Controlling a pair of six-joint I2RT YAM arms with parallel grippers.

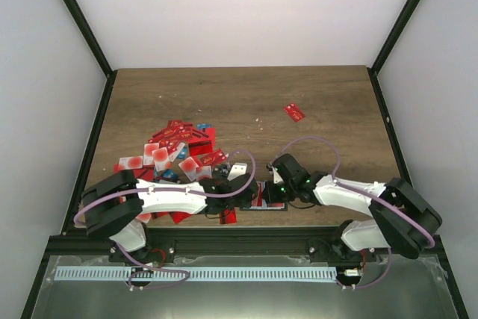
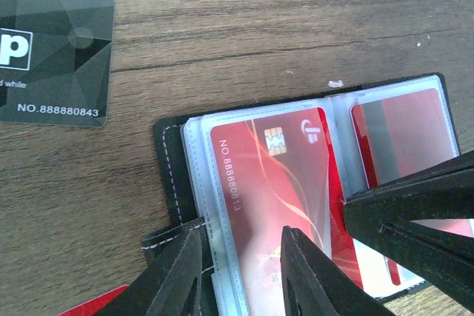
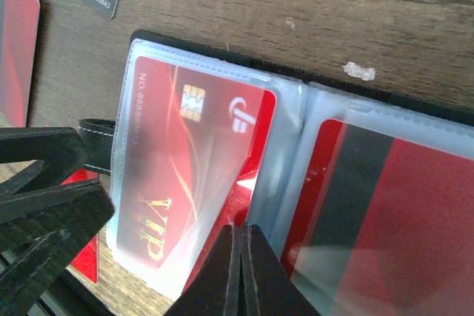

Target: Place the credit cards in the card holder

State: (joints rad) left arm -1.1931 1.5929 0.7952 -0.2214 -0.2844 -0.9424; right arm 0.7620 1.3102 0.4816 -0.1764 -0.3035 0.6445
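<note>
The black card holder (image 1: 263,194) lies open near the table's front edge, between both grippers. In the left wrist view its black edge (image 2: 169,160) frames clear sleeves: a red chip card (image 2: 274,175) on the left and a red card with a dark stripe (image 2: 404,135) on the right. My left gripper (image 2: 241,275) is open, its jaws either side of the left sleeve's edge. My right gripper (image 3: 241,238) is shut, its tip on the red card by the holder's fold (image 3: 296,109). More credit cards (image 1: 179,151), mostly red, lie piled at the left.
A thin black card (image 2: 52,49) lies on the wood left of the holder. One red card (image 1: 294,112) lies alone further back on the right. Another red card (image 1: 228,216) sits at the front edge. Black frame posts stand at the table's sides.
</note>
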